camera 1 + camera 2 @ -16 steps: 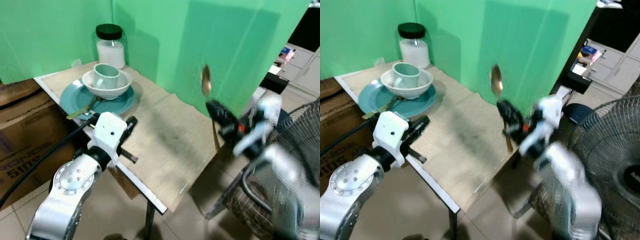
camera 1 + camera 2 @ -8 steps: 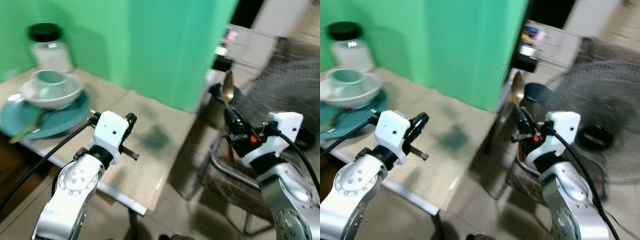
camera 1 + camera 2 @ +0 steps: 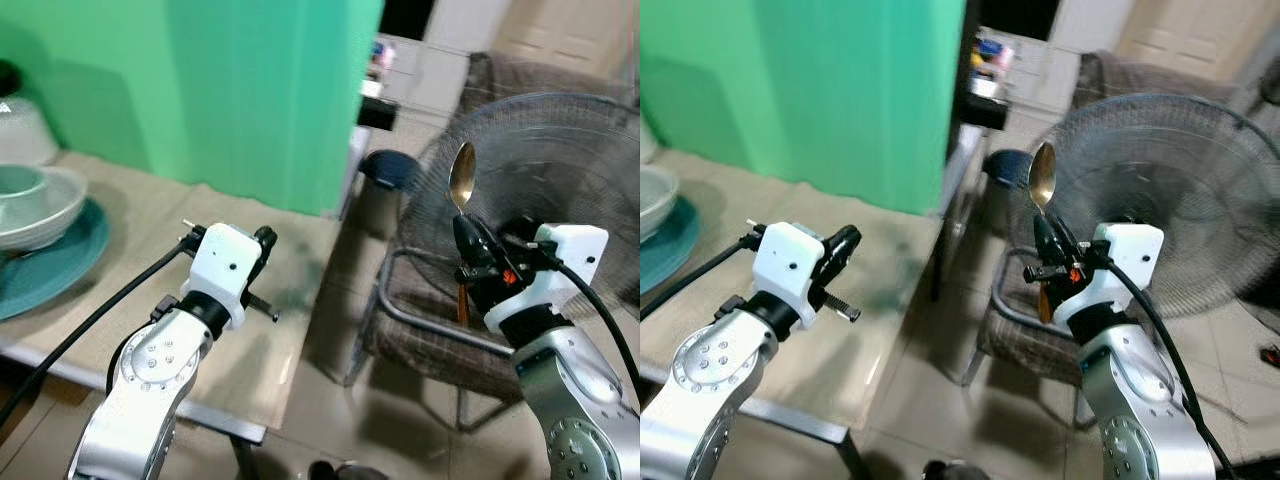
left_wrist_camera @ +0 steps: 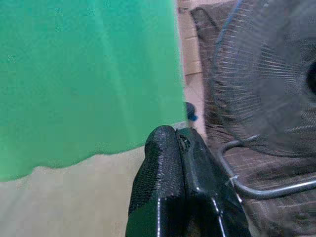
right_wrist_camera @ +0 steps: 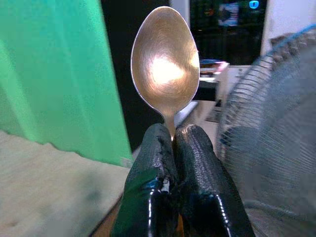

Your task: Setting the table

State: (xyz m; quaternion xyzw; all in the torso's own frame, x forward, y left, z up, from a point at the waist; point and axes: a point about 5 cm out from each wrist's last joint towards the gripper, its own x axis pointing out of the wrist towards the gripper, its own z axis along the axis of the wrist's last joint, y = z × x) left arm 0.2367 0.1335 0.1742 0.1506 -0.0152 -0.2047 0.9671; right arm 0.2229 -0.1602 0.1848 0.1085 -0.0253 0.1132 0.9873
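Spoon stands upright, bowl up, in my right end effector, clenched on its handle, off the table edge before the fan. My left end effector hovers above the table, fingers pressed together, empty.

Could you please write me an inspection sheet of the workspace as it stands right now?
Surface: beige table against a green screen, its near part bare.
Job's things: white bowl with a mug in it on a teal plate at the table's left end; spoon held upright, bowl end up, off the table's right edge.
Clutter: jar with a black lid at the table's back left.
Hands: right hand shut on the spoon's neck; left hand shut, holding nothing, over the table.
Cables: black cable along the left arm; another on the right arm.
Surroundings: standing fan and a dark woven chair right of the table; tiled floor.
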